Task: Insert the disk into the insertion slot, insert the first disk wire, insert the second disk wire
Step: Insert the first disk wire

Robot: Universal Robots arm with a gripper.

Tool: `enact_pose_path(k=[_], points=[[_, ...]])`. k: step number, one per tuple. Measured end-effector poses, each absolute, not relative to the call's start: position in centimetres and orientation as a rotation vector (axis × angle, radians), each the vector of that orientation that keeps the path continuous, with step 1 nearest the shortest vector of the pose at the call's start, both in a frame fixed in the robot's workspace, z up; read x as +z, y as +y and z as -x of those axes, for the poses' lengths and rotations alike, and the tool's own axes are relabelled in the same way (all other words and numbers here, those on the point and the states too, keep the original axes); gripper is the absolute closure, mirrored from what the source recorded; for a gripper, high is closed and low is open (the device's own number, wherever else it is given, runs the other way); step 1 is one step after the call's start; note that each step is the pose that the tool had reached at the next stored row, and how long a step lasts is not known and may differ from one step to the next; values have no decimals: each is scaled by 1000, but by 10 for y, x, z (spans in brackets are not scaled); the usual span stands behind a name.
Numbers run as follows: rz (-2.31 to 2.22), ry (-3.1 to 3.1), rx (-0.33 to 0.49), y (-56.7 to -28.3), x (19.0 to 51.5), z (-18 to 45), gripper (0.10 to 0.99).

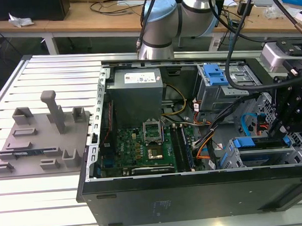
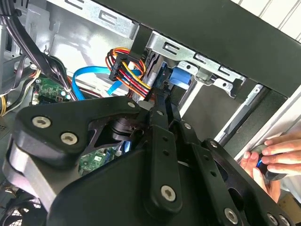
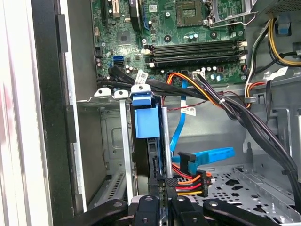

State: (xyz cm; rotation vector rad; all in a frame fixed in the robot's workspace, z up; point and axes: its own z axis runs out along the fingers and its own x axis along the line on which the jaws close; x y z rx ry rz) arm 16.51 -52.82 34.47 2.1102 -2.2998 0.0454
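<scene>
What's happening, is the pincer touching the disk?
Cannot tell. In the first wrist view the pincer sits at the dark end of the disk; no contact or gap shows plainly.

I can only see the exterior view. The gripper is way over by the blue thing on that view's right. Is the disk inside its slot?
Observer: Yes. In the first wrist view the disk, in its blue carrier, stands between the grey walls of the insertion slot.
Operator: What is the gripper next to?
Observer: The red, orange and yellow wires end right beside the gripper, at the disk's near edge. I cannot tell whether they are plugged in.
Operator: And the blue cable?
Observer: The blue cable's plug is off to one side, not touching the disk.
</scene>
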Motion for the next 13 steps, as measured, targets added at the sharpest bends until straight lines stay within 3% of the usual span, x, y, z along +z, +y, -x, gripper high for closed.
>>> enact_pose_path(k=[13], points=[[-2110, -2300, 45, -528, 339, -165, 922]])
